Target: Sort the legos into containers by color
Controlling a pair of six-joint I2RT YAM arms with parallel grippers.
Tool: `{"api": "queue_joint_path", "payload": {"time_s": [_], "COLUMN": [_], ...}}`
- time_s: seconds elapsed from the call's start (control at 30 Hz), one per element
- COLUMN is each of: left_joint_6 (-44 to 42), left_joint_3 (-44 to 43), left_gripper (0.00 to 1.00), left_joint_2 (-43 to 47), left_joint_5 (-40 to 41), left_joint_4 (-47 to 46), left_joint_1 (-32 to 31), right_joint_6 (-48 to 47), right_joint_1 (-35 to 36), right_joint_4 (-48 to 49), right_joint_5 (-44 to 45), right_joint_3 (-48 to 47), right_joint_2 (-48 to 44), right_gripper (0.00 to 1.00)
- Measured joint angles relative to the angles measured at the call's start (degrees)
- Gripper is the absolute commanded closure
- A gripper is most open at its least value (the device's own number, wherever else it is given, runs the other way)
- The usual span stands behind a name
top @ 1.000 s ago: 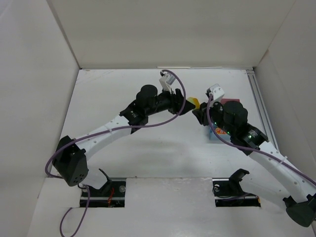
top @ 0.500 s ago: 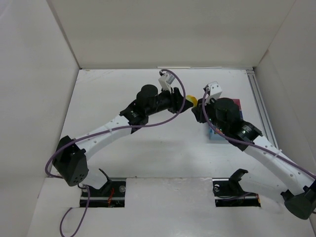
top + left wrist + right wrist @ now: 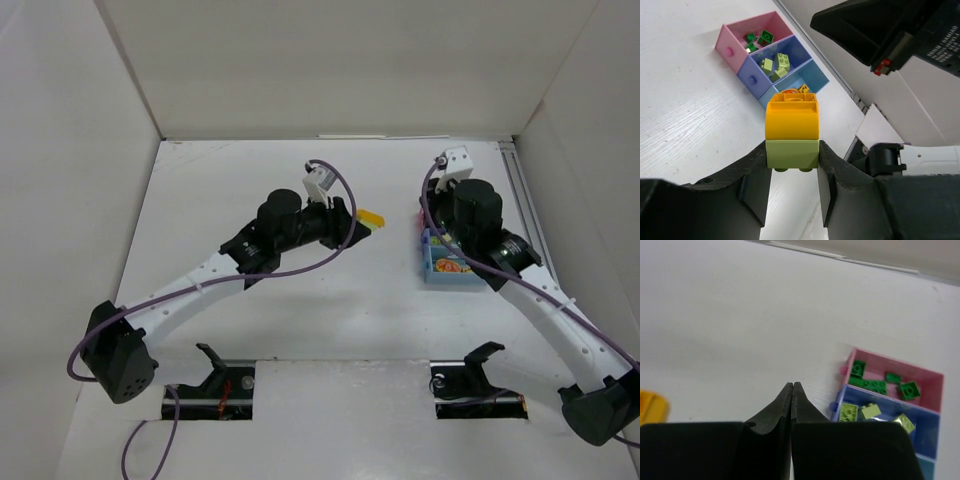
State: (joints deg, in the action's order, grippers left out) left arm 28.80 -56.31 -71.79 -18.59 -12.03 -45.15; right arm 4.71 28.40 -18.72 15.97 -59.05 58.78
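Arms that met nose to nose over the middle of the white tabletop (image 3: 300,300) a second ago have now parted. The left gripper (image 3: 792,161) has drawn back toward the left of the overhead view and stays clamped on a two-brick clump (image 3: 792,135). The right gripper (image 3: 792,390), slightly apart a moment earlier, has swung to the upper right over the containers, its black fingers now pressed together on nothing. The clump, held above the tabletop, is a glossy yellow-orange brick (image 3: 791,120) with rounded shoulders, stacked on a squarer pale green brick (image 3: 792,154). Matte black fingers (image 3: 756,175) squeeze the green one from both sides. More of the containers shows overhead than before. In the upper centre of the left wrist view they are three shallow, thin-walled rectangular plastic trays joined in a diagonal row. The pink tray (image 3: 732,45) holds small dark green legos (image 3: 765,36), and the dark blue tray (image 3: 752,80) holds pale green legos (image 3: 782,60) with round studs showing. The light blue tray (image 3: 820,77), half hidden behind the clump, holds orange legos (image 3: 787,91). The tabletop is smooth and painted white, with a faint wood grain.
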Motion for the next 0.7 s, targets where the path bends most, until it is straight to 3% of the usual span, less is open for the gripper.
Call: {"api": "queue_joint_path", "payload": {"time_s": [0.03,0.07,0.2,0.27,0.33,0.37,0.5,0.7], "left_joint_6": [-0.42,-1.4,-7.56,-11.85,-16.96,-20.06,-29.86,-39.28], "left_joint_3": [0.13,0.17,0.28,0.57,0.92,1.25,3.19,3.48], "left_gripper": [0.85,0.85,0.87,0.93,0.93,1.0,1.0,1.0], "left_joint_2": [0.2,0.31,0.33,0.35,0.35,0.42,1.42,3.56], "left_joint_5": [-0.02,-0.44,-6.16,-10.99,-15.21,-17.57,-23.47,-28.11], "left_joint_4": [0.02,0.04,-0.26,-0.39,-0.33,-0.17,1.29,4.5], "left_joint_1": [0.04,0.13,1.44,2.51,3.19,3.43,3.5,3.5], "right_joint_6": [-1.62,-3.17,-7.67,-9.42,-10.75,-11.45,-13.73,-17.84], "right_joint_1": [-0.04,-0.04,0.0,-0.26,-0.52,-0.7,-1.01,-1.01], "right_joint_4": [0.17,0.52,1.29,1.01,1.07,0.94,0.07,-3.82], "right_joint_5": [-3.13,-6.29,-17.33,-22.67,-26.97,-29.81,-41.38,-54.31], "right_joint_3": [0.07,0.35,2.36,2.86,2.82,2.75,1.29,-1.03], "right_joint_2": [-0.44,-1.2,-6.36,-9.66,-12.61,-14.08,-15.43,-8.5], "right_gripper": [0.94,0.8,0.57,0.44,0.36,0.3,0.28,0.28]}}
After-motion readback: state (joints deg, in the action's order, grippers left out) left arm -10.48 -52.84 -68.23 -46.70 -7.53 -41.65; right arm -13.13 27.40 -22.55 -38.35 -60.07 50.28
